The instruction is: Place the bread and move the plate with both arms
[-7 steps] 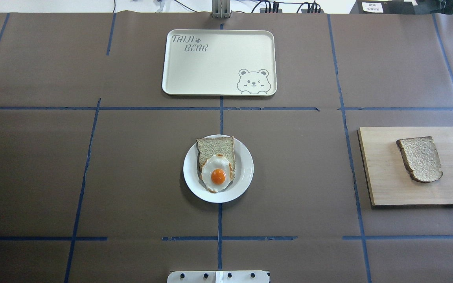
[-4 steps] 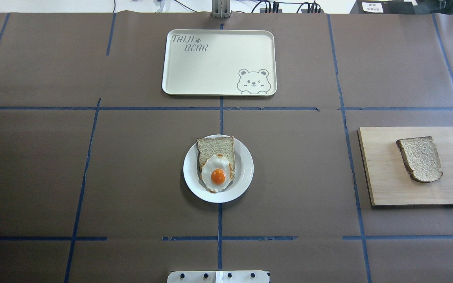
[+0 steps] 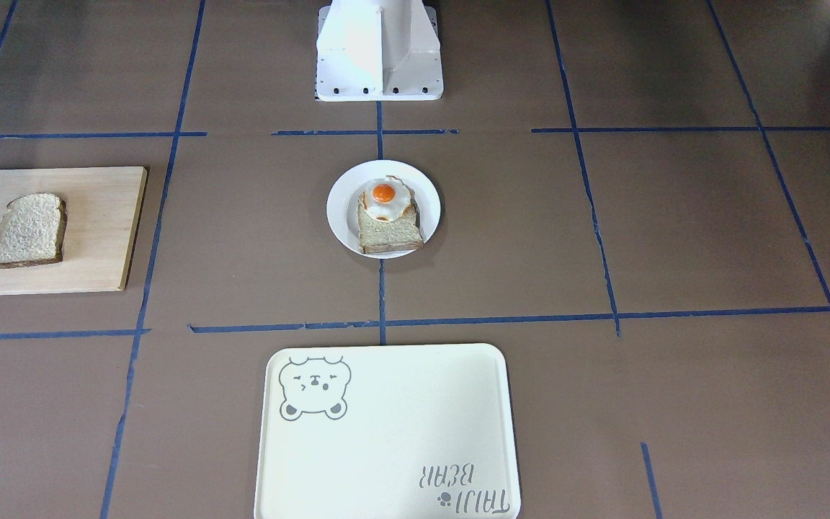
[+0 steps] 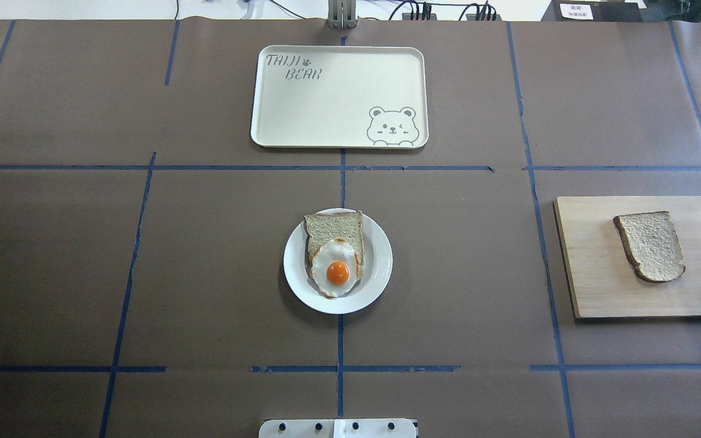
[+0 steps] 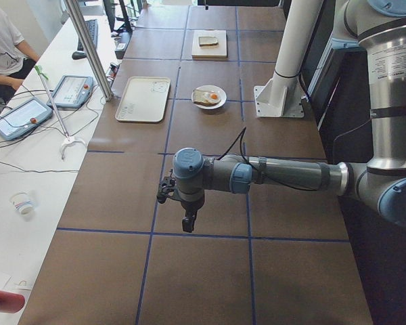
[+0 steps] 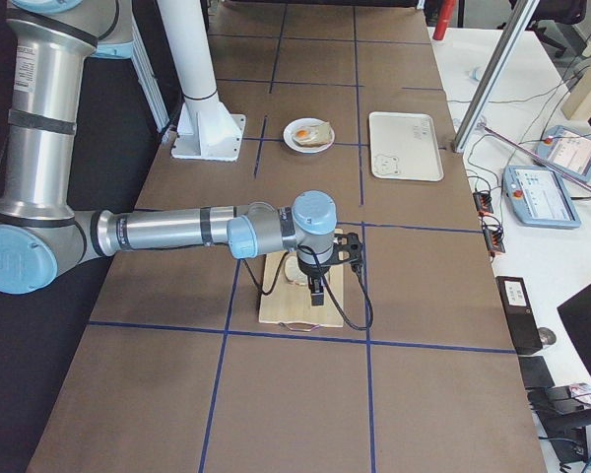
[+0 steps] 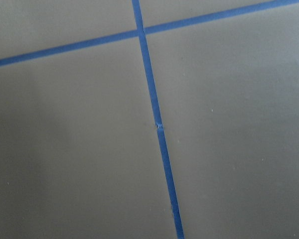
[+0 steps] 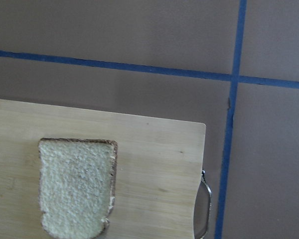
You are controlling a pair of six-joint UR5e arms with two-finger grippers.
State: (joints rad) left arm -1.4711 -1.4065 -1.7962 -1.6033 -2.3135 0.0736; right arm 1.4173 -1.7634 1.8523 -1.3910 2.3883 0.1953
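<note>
The bread (image 4: 650, 246), a thin brown slice with dark crust, lies on a wooden cutting board (image 4: 594, 286) at the table's right; it also shows in the right wrist view (image 8: 77, 186). The white plate (image 4: 381, 263) sits mid-table and holds a toast slice (image 4: 332, 225) with a fried egg (image 4: 337, 271) on it. My right gripper (image 6: 316, 294) hangs above the board near the bread, seen only in the exterior right view; I cannot tell if it is open. My left gripper (image 5: 187, 223) hangs over bare table far to the left; I cannot tell its state either.
A cream tray with a bear drawing (image 4: 338, 97) lies at the far middle of the table. The robot base (image 4: 338, 427) is at the near edge. Blue tape lines cross the brown table cover. An operators' bench with tablets (image 5: 27, 115) runs along the far side.
</note>
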